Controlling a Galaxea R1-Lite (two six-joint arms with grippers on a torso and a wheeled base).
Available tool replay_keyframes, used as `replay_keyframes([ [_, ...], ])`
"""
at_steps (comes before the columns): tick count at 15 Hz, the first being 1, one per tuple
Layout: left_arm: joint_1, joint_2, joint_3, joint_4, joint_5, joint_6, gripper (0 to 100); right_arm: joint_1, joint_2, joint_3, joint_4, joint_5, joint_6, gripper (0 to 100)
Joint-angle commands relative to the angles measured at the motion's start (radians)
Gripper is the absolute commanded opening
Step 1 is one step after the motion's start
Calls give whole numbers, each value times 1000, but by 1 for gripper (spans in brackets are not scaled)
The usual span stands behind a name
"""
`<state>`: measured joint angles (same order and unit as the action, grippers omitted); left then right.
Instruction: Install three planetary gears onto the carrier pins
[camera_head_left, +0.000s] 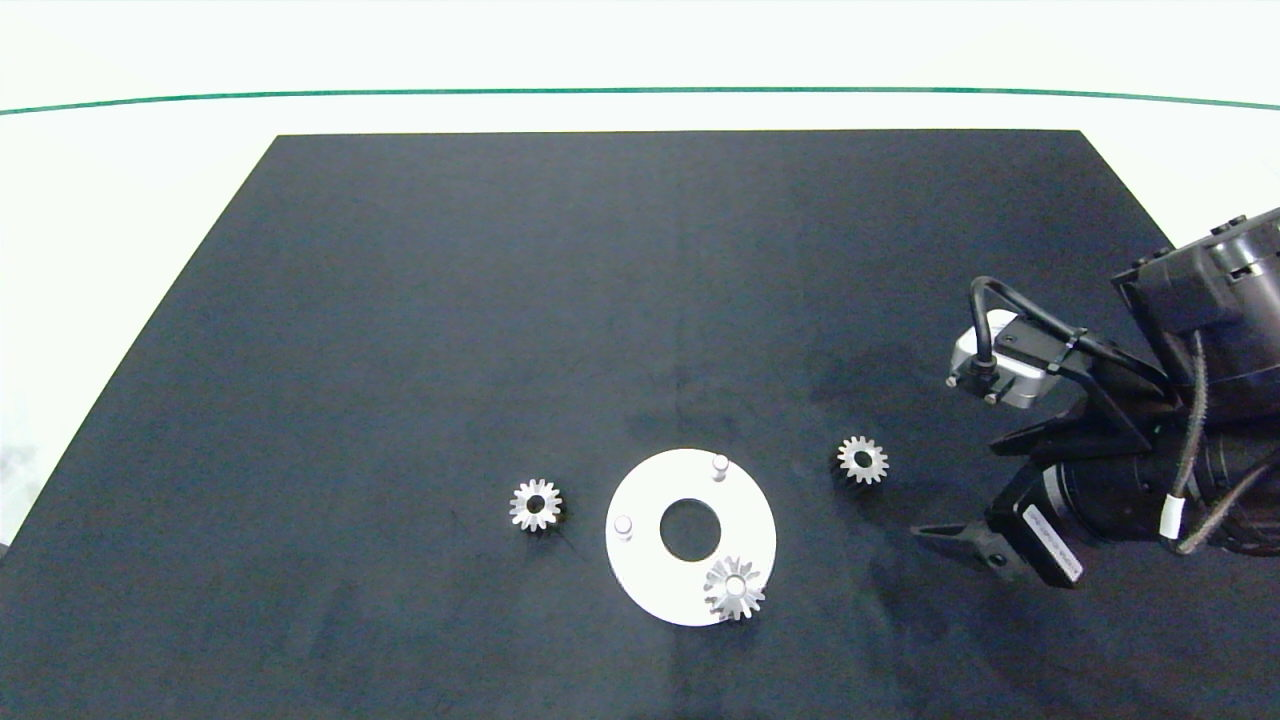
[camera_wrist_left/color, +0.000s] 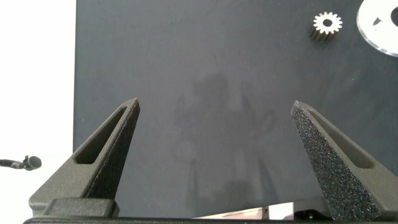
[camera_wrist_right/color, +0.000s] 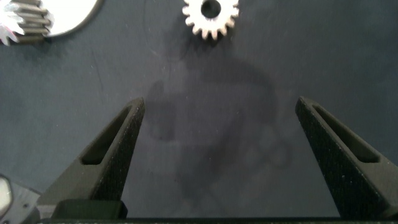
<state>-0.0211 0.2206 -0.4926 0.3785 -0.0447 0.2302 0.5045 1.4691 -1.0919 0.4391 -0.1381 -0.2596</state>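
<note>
My right gripper (camera_wrist_right/color: 217, 155) hung nearest, jaws spread wide and empty over the dark mat (camera_head_left: 400, 350), near one loose gear (camera_head_left: 862, 460) right of the disc (camera_head_left: 650, 560). One gear (camera_head_left: 735, 588) sat on a pin at the disc's near edge; two pins (camera_head_left: 719, 465) stood bare. Another gear (camera_head_left: 536, 504) lay left of the disc. My left gripper (camera_wrist_left/color: 214, 155) was released too, over the mat's left edge.
</note>
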Motion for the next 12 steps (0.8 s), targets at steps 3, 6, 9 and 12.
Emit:
replay_keyframes([
  [3,0,-1,0,2,-6,1,100,-17,106,6,-83,12,0,100],
  [6,0,-1,-1,2,-6,1,100,6,145,7,-134,12,-1,100],
  [9,0,0,-1,0,-6,3,100,17,166,7,-152,12,-1,100],
  [12,1,0,-1,0,-18,3,100,16,191,4,-195,11,-3,100],
])
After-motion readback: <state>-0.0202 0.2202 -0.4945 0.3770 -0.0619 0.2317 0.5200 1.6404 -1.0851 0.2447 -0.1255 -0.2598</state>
